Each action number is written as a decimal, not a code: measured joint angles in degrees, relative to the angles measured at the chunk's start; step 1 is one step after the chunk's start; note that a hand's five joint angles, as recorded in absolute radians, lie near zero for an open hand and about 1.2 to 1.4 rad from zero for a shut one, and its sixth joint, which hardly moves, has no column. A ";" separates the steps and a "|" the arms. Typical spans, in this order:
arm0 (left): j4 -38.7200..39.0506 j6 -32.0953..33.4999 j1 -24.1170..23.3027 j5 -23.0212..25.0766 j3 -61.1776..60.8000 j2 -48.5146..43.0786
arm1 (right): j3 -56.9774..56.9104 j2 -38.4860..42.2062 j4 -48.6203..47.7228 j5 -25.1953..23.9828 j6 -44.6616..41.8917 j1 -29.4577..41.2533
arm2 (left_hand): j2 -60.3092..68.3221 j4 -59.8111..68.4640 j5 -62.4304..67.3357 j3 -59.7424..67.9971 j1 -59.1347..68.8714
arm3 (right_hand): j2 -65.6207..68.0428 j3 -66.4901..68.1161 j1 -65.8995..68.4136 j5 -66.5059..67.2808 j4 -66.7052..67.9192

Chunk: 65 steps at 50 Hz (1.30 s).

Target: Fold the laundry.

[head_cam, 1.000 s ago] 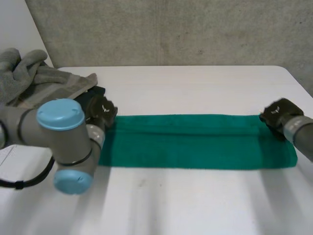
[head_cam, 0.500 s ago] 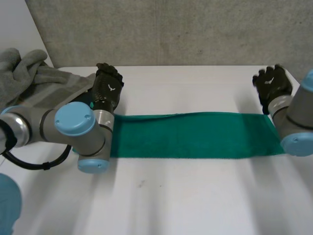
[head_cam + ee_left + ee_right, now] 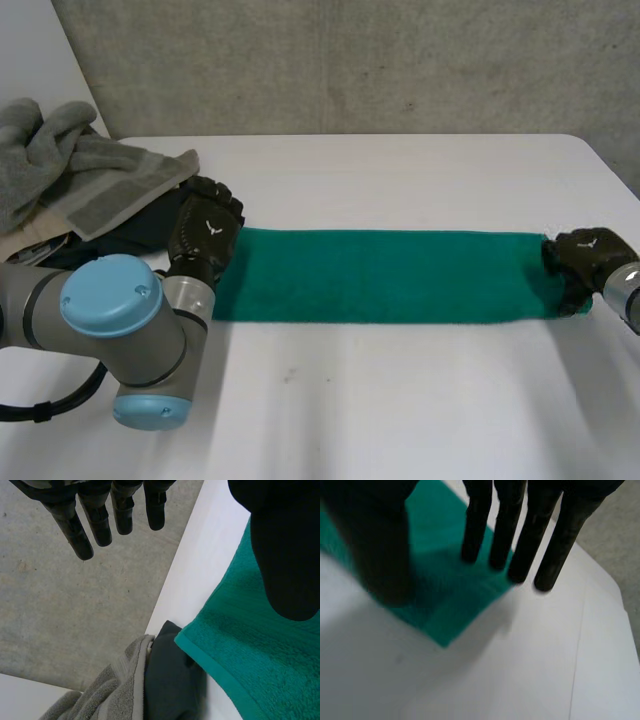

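Hands come first: the left hand is released. In its wrist view the fingers are straight and spread with nothing between them and the thumb, which hangs over green cloth. The right hand is likewise released. Its fingers point straight down side by side, and the thumb stands apart from them, gripping nothing. Whether either hand actually touches the cloth cannot be told.

The white worktop spreads across the scene, with a grey concrete wall behind its far edge. A green towel lies flat on the worktop as a long, narrow strip running from one arm to the other. The left hand is at the far corner of the towel's left end and the right hand at its right end. In the right wrist view, a corner of that end lies below the fingertips, some of which are over the cloth and some just past its edge.

A heap of grey towels sits at the worktop's far left corner, behind the left arm. A dark cloth lies partly under the heap, just beside the green towel's left corner.
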 measured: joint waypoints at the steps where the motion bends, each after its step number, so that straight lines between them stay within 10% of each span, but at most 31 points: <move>1: 0.00 -0.02 -0.08 -0.02 0.00 -0.02 | -0.49 1.40 -1.01 0.16 -1.15 -0.10 | 0.00 0.00 0.00 0.00 0.00 | 13.35 12.85 10.24 11.51 11.85; 5: 0.00 -0.02 -0.68 -0.14 -0.01 0.14 | -2.08 4.53 -2.79 0.82 -4.34 -0.72 | 0.00 0.00 0.00 0.00 0.00 | 32.18 32.04 25.08 31.15 32.35; 25: -0.20 -0.69 -1.42 -0.30 -3.74 8.05 | -3.81 -3.16 -4.71 2.91 -18.99 -13.09 | 0.00 0.00 0.00 0.00 0.00 | 32.59 32.92 25.13 32.58 33.45; 48: -2.46 -5.11 0.03 -0.36 -4.62 10.53 | -6.93 2.47 -17.96 -17.80 -17.34 34.43 | 0.00 0.00 0.00 0.00 0.00 | 32.63 33.04 25.73 33.01 33.50; 55: -2.46 -5.85 -1.05 -0.35 -4.44 9.86 | -9.32 8.72 -17.56 -12.62 -13.73 39.81 | 0.00 0.00 0.00 0.00 0.00 | -19.50 -19.26 -18.53 -17.49 -18.59; 65: -2.33 -6.89 -3.41 -0.03 -3.23 9.62 | -5.96 1.66 -14.90 -1.14 5.44 32.34 | 0.00 0.00 0.00 0.00 0.00 | -22.20 -22.50 -19.24 -20.15 -21.34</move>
